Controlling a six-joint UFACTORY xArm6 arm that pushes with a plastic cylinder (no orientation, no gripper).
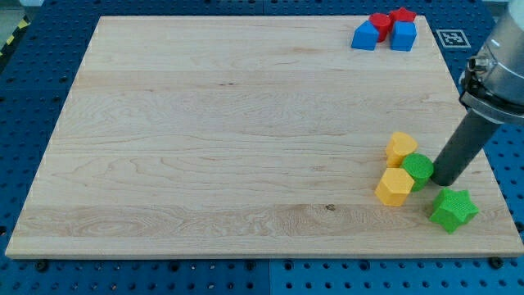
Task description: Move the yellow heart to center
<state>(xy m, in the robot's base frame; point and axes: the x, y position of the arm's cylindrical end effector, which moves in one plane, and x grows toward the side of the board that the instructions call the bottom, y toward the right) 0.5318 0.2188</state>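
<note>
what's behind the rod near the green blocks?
My tip sits just right of the round green block, its right edge still in view. The green star lies apart below. Contact can't be confirmed.

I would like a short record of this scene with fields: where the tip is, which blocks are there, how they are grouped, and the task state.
tip: my tip at the view's right, right beside the green round block
yellow blocks: yellow heart above the green round block; yellow hexagon below-left of it
green star: alone, below the tip
top-right group: two blue blocks and two red blocks, packed together
board: wooden
task state: heart not yet at center
</note>
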